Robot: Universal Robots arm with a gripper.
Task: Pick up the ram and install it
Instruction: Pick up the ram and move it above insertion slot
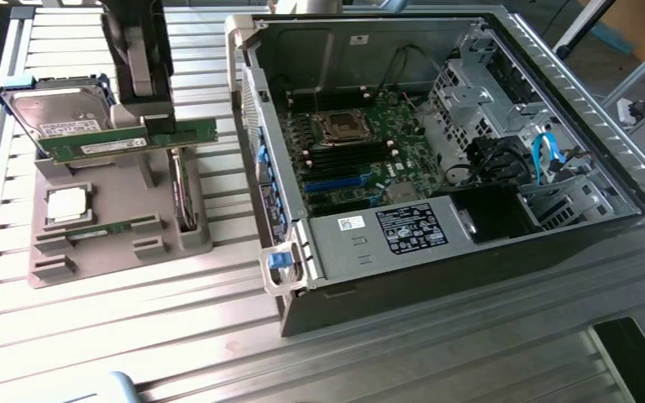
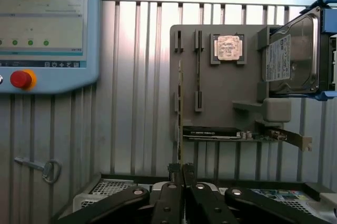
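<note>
- Slatted metal table (image 1: 188, 336) carries everything, and its edges run out of the exterior view.
- The ram (image 1: 98, 144) is held level over the grey tray (image 1: 98, 256). In the exterior view it covers the lower edge of the hard drive (image 1: 60, 117). In the wrist view it shows edge-on as a thin strip (image 2: 179, 103).
- The gripper (image 1: 152, 122) is pinched narrow on the ram's upper edge, right of its middle. The picture's top edge cuts off the gripper's upper body.
- On the tray sit a processor chip (image 1: 67, 204), a second stick (image 1: 115, 227) and a card (image 1: 185, 197) standing on edge, so little of the card's face shows.
- At the exterior view's right lies the open computer case (image 1: 412, 277). The slots on its board (image 1: 351, 143) are plain to see.
</note>
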